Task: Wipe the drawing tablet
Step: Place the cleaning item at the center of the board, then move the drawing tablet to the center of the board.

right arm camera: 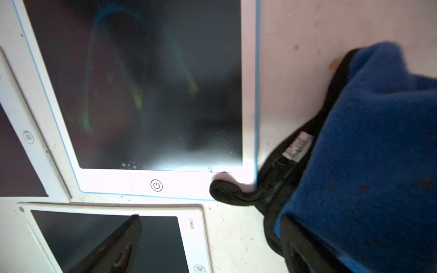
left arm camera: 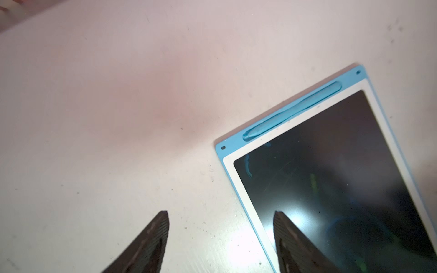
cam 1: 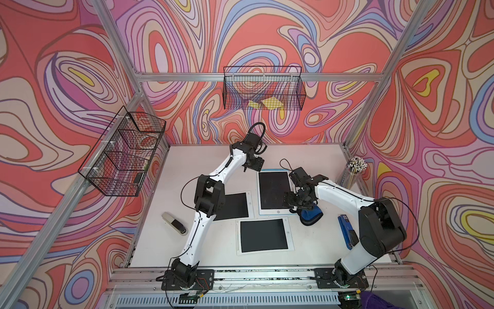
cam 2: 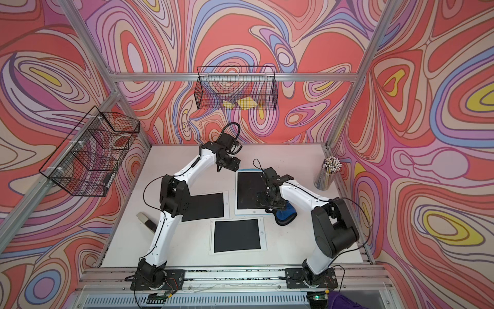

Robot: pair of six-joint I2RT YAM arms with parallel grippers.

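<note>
R gripper (right arm camera: pixel 210 217): jaws wide apart, nothing btwn them, low over the near R corner of the blue-edged tablet (cam 1: pixel 272 190). L gripper (left arm camera: pixel 220 214): also apart & empty, at that tablet's far L corner, one finger over the screen, one over bare table.

Room: swirl-print walls (cam 1: pixel 267 32) in red, pink & lilac on 3 sides, w/ an alu frame (cam 1: pixel 213 77) around. The table (cam 1: pixel 307 160) is white, scuffed & speckled.

Counts:
- 2 wire baskets: a rear one (cam 1: pixel 263 88) w/ 2 yellow notes (cam 1: pixel 267 103), and a side one (cam 1: pixel 123 152) on the L.
- 3 tablets, all flat w/ dark screens. The blue-edged one has faint green-blue smears. A 2nd (cam 1: pixel 263 235) lies nearer, and a 3rd (cam 1: pixel 235 206) is partly under the L arm.
- 1 blue-black cloth (right arm camera: pixel 378 141), on the table, its black edge touching the blue-edged tablet's near R corner.
- 2 staplers: grey (cam 1: pixel 175 223) on the L, blue (cam 1: pixel 347 231) on the R.
- 1 cup of pencils (cam 1: pixel 354 171) at the far R.
</note>
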